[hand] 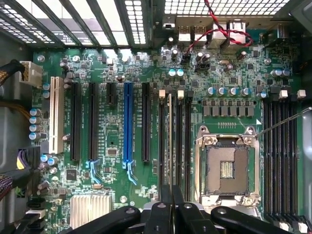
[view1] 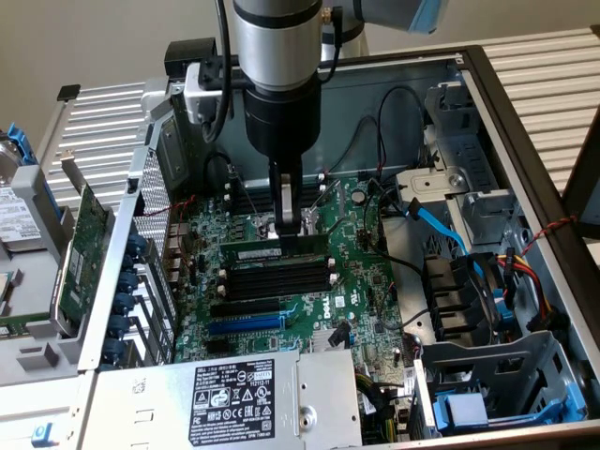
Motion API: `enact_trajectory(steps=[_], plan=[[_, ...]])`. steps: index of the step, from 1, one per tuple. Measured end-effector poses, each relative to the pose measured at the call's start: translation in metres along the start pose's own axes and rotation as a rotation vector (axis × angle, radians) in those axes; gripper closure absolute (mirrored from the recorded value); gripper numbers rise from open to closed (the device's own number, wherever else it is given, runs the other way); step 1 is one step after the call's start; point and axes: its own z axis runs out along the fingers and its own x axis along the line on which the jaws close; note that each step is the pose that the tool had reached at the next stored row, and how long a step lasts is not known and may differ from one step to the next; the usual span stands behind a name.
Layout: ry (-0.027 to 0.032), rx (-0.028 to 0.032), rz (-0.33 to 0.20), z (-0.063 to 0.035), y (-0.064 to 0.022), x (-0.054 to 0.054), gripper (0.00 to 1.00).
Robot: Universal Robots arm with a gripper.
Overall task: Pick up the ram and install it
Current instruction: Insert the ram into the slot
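Open computer case point(view1: 514, 131), motherboard point(view1: 349, 281) inside: gripper point(view1: 289, 231) clamped on the ram point(view1: 251, 251), upright along the black memory slots point(view1: 277, 279); likely risk, a tilted or offset stick jamming or slipping.

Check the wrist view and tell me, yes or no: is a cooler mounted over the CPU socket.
No, the CPU socket sits bare, its contact field and metal frame exposed with nothing mounted on top.

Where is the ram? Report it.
In the exterior view's middle, the thin green ram stick stands on edge, gripped by the fingers, beside the black memory slots.
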Motion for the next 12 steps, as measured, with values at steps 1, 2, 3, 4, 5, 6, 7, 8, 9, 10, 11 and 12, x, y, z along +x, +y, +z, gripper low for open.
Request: enact_trajectory(steps=[1, 2, 3, 4, 5, 6, 7, 8, 9, 10, 11, 12], plan=[[0.0005, 0.0029, 0.001, -0.0001, -0.0001, 0.0003, 0.88], [0.0008, 0.0051, 0.003, 0.0, -0.0002, 0.0004, 0.88], [0.001, 0.0067, 0.007, 0.0, -0.0002, 0.0004, 0.88], [0.0008, 0.0073, 0.011, 0.0001, -0.0001, 0.0004, 0.88], [0.0008, 0.0073, 0.013, 0.0001, 0.0001, 0.0005, 0.88], [0.0008, 0.0073, 0.013, 0.0002, 0.0001, 0.0005, 0.88], [0.0009, 0.0073, 0.013, 0.0002, 0.0002, 0.0006, 0.88], [0.0009, 0.0073, 0.013, 0.0005, 0.0004, 0.0006, 0.88], [0.0009, 0.0073, 0.013, 0.0008, 0.0005, 0.0006, 0.88], [0.0008, 0.0074, 0.013, 0.0012, 0.0006, 0.0006, 0.88], [0.0007, 0.0074, 0.013, 0.0018, 0.0007, 0.0006, 0.88], [0.0008, 0.0073, 0.013, 0.0025, 0.0007, 0.0006, 0.88]])
